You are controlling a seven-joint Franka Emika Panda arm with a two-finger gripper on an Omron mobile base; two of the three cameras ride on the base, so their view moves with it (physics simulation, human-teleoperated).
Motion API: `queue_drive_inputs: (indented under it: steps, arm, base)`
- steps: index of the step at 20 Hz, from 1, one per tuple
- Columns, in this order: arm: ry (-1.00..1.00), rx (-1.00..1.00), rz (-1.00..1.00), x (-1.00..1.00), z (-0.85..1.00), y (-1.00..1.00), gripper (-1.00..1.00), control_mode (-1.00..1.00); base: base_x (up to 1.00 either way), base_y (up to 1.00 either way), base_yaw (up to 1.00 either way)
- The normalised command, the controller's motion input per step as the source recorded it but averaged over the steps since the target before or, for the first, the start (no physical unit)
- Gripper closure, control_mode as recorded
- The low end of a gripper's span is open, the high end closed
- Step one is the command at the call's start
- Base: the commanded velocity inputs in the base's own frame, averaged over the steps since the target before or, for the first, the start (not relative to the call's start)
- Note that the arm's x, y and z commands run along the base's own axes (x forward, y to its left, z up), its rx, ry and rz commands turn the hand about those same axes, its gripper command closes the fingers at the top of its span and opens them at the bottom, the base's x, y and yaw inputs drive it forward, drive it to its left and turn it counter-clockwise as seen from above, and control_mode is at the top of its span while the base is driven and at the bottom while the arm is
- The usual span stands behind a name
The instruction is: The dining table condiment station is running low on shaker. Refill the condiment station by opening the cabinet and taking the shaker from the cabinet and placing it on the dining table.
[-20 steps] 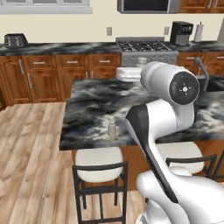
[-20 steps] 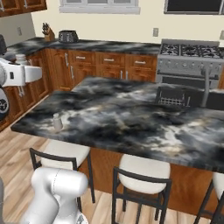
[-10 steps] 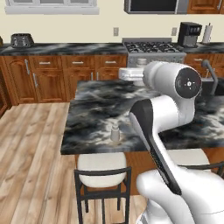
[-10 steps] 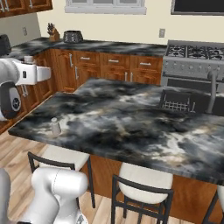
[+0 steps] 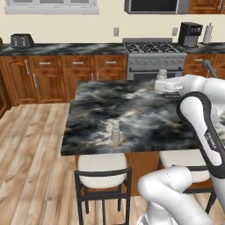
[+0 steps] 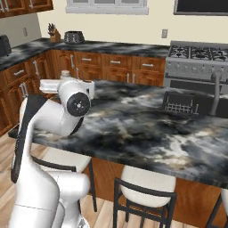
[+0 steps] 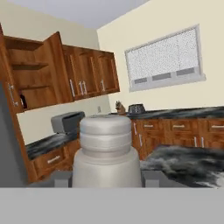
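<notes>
While I carry the shaker (image 7: 106, 151), the open cabinet (image 7: 33, 72) sits at the upper left of my hand view.
The shaker stands upright at lower centre, its long axis vertical, pinched between my fingertips (image 7: 62, 178) in my gripper (image 7: 106, 180). The dining table (image 7: 192, 164) lies at the lower right, below and beside the shaker, so I judge the move runs rightward and down.

Headcount for the kitchen

I'm counting two shakers, a standing shaker (image 5: 115, 133) sitting on the counter (image 5: 132, 105) and a raised shaker (image 5: 162, 74) hanging above it. Three stools (image 6: 62, 158) (image 6: 147, 181) (image 6: 224, 197) are lining its near side, and one toaster (image 5: 22, 40) and one coffee maker (image 5: 190, 34) are sitting out back.
</notes>
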Motion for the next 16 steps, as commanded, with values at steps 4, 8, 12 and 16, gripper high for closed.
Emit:
queue_drive_inputs:
  steps: [4, 8, 12, 16]
  arm:
    - [-0.07, 0.02, 0.41, 0.05, -0.57, -0.66, 1.0, -1.0]
    - [0.0, -0.03, 0.3, 0.02, -0.59, -0.26, 1.0, -1.0]
    - [0.0, -0.1, 0.16, 0.31, -0.55, 0.04, 1.0, -1.0]
    - [0.01, -0.06, 0.1, 0.48, -0.48, 0.27, 1.0, -1.0]
  base:
    - [0.0, 0.0, 0.0]
    - [0.0, 0.0, 0.0]
    - [0.0, 0.0, 0.0]
    - [0.0, 0.0, 0.0]
